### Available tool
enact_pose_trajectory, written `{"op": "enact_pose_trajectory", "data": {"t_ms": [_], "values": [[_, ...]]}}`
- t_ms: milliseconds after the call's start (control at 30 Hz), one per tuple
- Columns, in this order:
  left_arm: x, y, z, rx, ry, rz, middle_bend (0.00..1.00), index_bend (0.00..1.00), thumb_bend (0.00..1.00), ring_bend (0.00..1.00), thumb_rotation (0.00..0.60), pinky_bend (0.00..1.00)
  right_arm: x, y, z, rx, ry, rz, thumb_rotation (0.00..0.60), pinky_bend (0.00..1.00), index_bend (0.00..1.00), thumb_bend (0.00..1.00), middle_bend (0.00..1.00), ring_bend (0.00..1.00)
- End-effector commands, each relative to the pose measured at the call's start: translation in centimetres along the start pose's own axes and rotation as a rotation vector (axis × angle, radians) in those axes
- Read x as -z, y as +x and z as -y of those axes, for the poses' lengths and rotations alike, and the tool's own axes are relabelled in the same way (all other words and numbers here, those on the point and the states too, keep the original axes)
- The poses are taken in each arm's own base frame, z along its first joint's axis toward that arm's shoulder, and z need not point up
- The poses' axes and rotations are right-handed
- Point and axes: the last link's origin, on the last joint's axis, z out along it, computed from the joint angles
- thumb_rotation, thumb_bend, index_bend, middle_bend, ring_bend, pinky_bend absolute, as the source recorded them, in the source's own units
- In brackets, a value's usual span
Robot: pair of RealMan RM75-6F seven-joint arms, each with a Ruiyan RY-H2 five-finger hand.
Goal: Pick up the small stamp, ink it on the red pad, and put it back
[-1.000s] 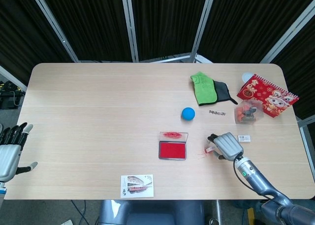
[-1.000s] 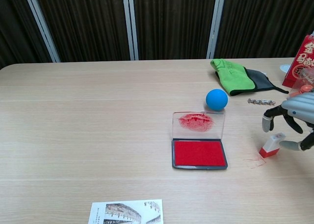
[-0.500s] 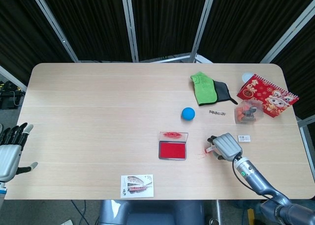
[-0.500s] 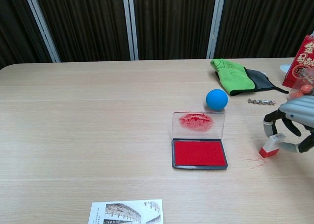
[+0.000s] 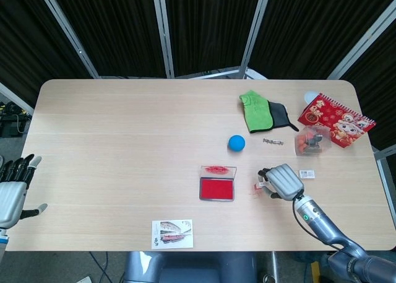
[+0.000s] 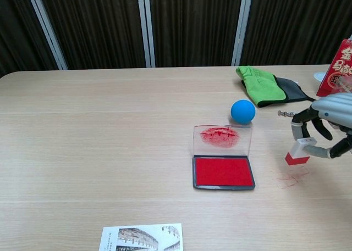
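The small stamp [image 6: 299, 151], white with a red base, hangs tilted a little above the table, pinched by my right hand [image 6: 325, 126]. In the head view the same hand [image 5: 281, 181] covers most of the stamp [image 5: 259, 185]. The red ink pad [image 6: 223, 172] lies open to the left of the stamp, its clear lid [image 6: 222, 138] standing up behind it; it is also seen as the ink pad [image 5: 217, 188] in the head view. Faint red marks [image 6: 290, 179] stain the table under the stamp. My left hand [image 5: 12, 192] hangs off the table's left edge, holding nothing, fingers apart.
A blue ball [image 6: 243, 111] sits behind the pad. A green and grey cloth [image 6: 268, 85], a small metal chain [image 6: 285, 113], a red booklet [image 5: 336, 118] and a clear cup of orange bits [image 5: 310, 140] lie at the back right. A photo card [image 6: 142, 237] lies near the front edge.
My right hand has closed on the stamp and lifted it off the table, shifting slightly left and up. The left hand has not moved.
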Motion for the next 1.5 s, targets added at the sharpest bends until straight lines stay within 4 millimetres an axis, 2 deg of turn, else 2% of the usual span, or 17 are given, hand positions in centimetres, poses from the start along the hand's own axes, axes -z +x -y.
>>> {"op": "enact_pose_trajectory", "data": {"t_ms": [33, 233, 600, 900, 1500], "values": [[0.0, -0.1, -0.1, -0.003, -0.002, 0.006, 0.0, 0.0, 0.0, 0.0, 0.6, 0.0, -0.6, 2.5, 1.7, -0.001, 0.061, -0.043, 0.6, 0.97, 0.57, 0.45, 0.56, 0.65], [-0.1, -0.1, 0.0, 0.001, 0.002, 0.004, 0.0, 0.0, 0.0, 0.0, 0.6, 0.0, -2.8, 4.2, 5.1, 0.011, 0.132, -0.032, 0.6, 0.97, 0.57, 0.45, 0.56, 0.65], [-0.3, 0.0, 0.4, 0.008, 0.009, 0.009, 0.0, 0.0, 0.0, 0.0, 0.6, 0.0, -6.4, 3.3, 9.6, 0.031, 0.193, -0.003, 0.6, 0.98, 0.57, 0.46, 0.56, 0.65], [-0.4, 0.0, 0.5, 0.013, 0.01, 0.013, 0.0, 0.0, 0.0, 0.0, 0.6, 0.0, -7.3, 1.6, 10.8, 0.089, 0.197, 0.014, 0.6, 0.98, 0.57, 0.46, 0.56, 0.65], [-0.4, -0.1, 0.4, 0.011, 0.007, 0.02, 0.0, 0.0, 0.0, 0.0, 0.6, 0.0, -7.3, -1.0, 10.4, 0.077, 0.161, 0.062, 0.6, 0.97, 0.58, 0.49, 0.56, 0.65]]}}
